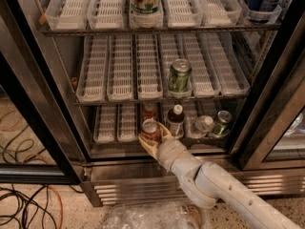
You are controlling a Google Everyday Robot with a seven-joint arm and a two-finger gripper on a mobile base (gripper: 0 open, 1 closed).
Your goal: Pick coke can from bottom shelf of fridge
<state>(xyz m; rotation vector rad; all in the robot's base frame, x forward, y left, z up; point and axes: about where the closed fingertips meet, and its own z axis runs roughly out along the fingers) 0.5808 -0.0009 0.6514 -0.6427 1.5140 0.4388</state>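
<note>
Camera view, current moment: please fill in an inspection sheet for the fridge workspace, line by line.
Surface: bottom shelf of the fridge, a wire rack with white slotted lane trays.
Job's things: coke can upright at the shelf's front edge, with a second red can behind it.
Clutter: dark bottle, clear bottle and green can to the right on the same shelf; upper green can one shelf up.
Grippers: gripper at the coke can, at the shelf front; holding it.
Cables: cables loose on the floor at left.
Surroundings: crumpled plastic sheet on the floor below the arm.
</note>
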